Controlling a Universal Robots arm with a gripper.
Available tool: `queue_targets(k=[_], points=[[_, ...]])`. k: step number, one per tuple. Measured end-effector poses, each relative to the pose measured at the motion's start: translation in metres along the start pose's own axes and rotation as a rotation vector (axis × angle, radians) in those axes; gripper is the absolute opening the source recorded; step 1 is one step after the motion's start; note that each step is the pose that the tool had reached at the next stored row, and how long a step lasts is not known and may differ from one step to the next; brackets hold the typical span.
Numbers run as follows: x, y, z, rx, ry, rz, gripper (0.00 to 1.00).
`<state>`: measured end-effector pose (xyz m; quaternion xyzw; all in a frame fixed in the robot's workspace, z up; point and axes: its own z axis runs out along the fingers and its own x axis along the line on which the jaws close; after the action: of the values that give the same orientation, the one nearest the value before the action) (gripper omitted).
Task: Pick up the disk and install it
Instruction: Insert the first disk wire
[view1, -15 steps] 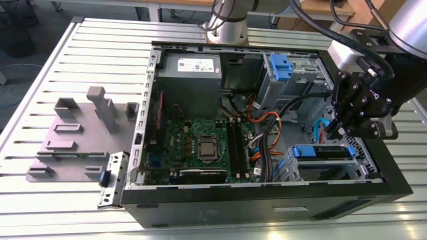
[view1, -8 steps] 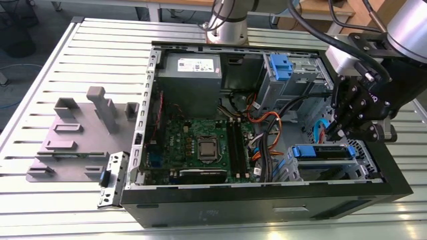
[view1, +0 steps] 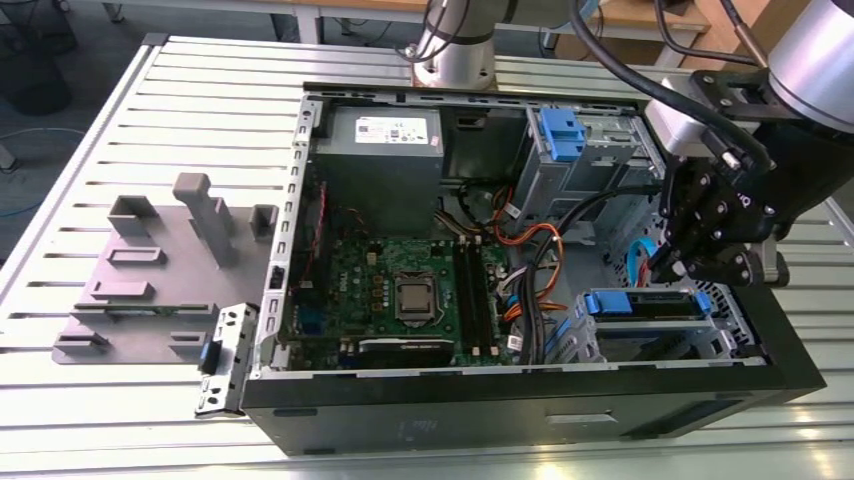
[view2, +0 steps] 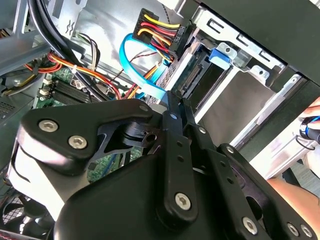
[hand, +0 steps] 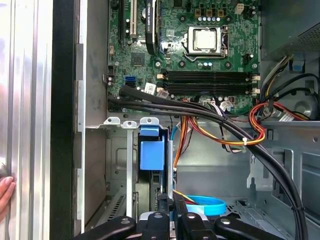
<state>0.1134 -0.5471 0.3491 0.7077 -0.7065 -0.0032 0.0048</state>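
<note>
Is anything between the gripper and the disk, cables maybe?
Nothing visible. The disk sits in its drive bay just past the gripper; the blue flat cable loops beside it, not across the path.

In the exterior view, one case (view1: 534, 395), one motherboard (view1: 360, 270), one power supply (view1: 378, 160), one stand (view1: 147, 300) and one gripper (view1: 671, 270) are counted. One disk (view1: 650, 305) is seen there. In the first wrist view, four memory slots (hand: 207, 75) and one hand (hand: 5, 192) are counted.

I see a shiny ribbed metal table (view1: 174, 110) and a matt grey plastic stand (view1: 134, 300). The gripper (view2: 178, 100) looks matt black metal.
</note>
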Motion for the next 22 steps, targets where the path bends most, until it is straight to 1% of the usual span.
queue_targets(k=[10,15,19,22], points=[[0.0014,0.0002,0.0006,0.0001,0.0000,0.000,0.16],[0.0041,0.0002,0.0011,0.0002,-0.0005,-0.001,0.16],[0.0058,0.0002,0.0037,0.0003,-0.0028,-0.002,0.16],[0.0060,0.0003,0.0075,0.0003,-0.0028,-0.002,0.16]])
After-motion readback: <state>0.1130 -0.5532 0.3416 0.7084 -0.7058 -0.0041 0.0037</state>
